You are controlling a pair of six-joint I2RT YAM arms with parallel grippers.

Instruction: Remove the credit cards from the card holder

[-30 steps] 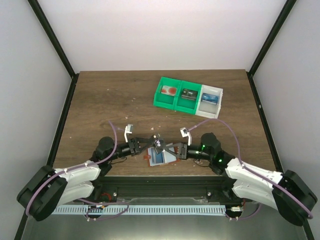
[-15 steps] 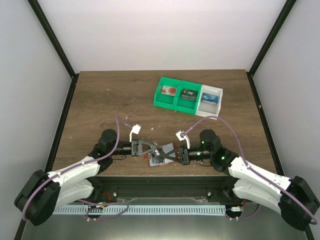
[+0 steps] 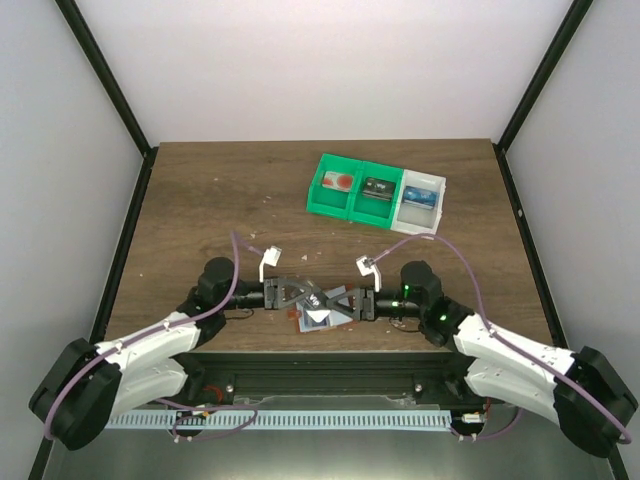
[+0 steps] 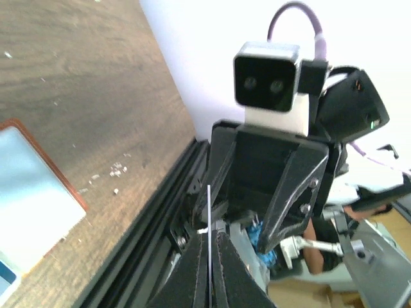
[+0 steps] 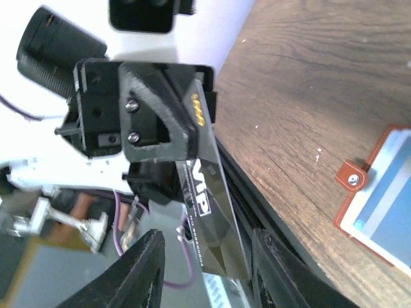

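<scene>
One dark card point(image 5: 207, 192) marked VIP is clenched between the fingers of the left end effector point(image 4: 210, 273), lifted clear of the worktop point(image 5: 321, 96) at its near edge. The right end effector point(image 5: 205, 266) is released, its fingers spread either side of that card. Below them, the card holder point(image 5: 385, 212) lies open and flat on the worktop.

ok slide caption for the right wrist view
Left gripper clamps a dark glossy VIP-lettered card between the open fingers of the right gripper; reddish-brown leather card holder lies on wooden table.
</scene>
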